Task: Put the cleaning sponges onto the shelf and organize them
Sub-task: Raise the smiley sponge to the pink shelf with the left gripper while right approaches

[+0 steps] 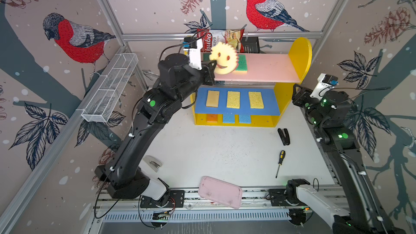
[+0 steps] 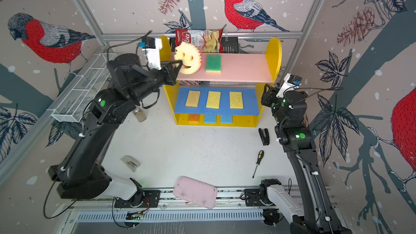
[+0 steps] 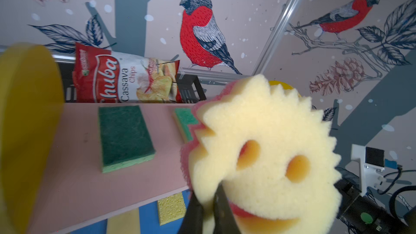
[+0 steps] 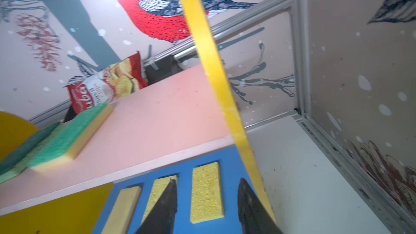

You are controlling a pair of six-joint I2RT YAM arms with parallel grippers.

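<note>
My left gripper (image 1: 212,65) (image 3: 209,196) is shut on the lower edge of the round yellow-pink smiley sponge (image 1: 222,58) (image 2: 188,58) (image 3: 265,154), held upright over the left end of the shelf's pink top board (image 1: 270,68). Two green sponges (image 3: 125,136) (image 3: 185,120) lie flat on that board. The blue middle board carries a tan sponge (image 1: 212,98) and two yellow ones (image 1: 233,99) (image 1: 256,100). An orange sponge (image 1: 212,118) and two blue ones (image 1: 228,118) sit on the yellow base. My right gripper (image 1: 295,96) (image 4: 208,181) is open and empty beside the shelf's right side panel.
A pink tray (image 1: 220,192) lies at the front edge of the table. A screwdriver (image 1: 279,163) and a black stapler (image 1: 283,136) lie front right of the shelf, a grey stapler (image 1: 154,164) front left. A chips bag (image 1: 219,39) stands behind the shelf. A wire mesh rack (image 1: 110,88) hangs on the left wall.
</note>
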